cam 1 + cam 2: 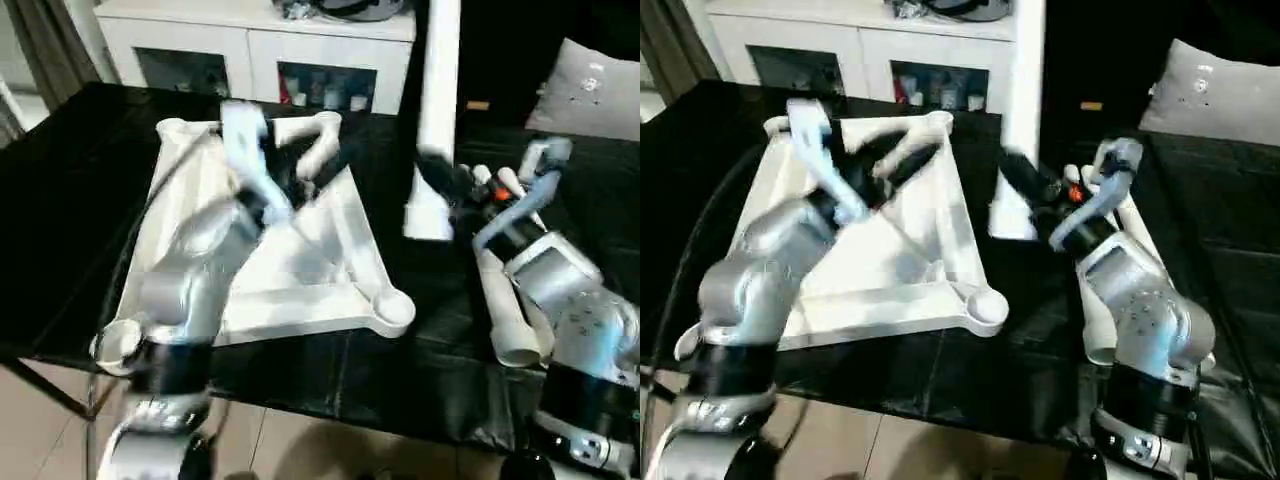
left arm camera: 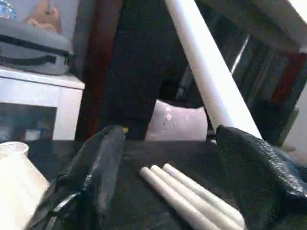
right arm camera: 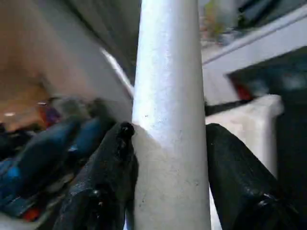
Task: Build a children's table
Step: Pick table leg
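tabletop (image 1: 300, 270) upturned, right gripper (image 3: 165, 158) clamping leg (image 3: 168, 96)

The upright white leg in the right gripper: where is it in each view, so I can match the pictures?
Left eye view: the leg stands right of centre, beside the tabletop.
Right eye view: the leg runs from the top edge down, near centre.
Left wrist view: it crosses diagonally.
Right wrist view: it stands between the right gripper fingers.
Shared landmark: the white cabinet.

Held leg (image 1: 437, 110) cut off above, left gripper (image 1: 318, 172) blurred, possibly empty
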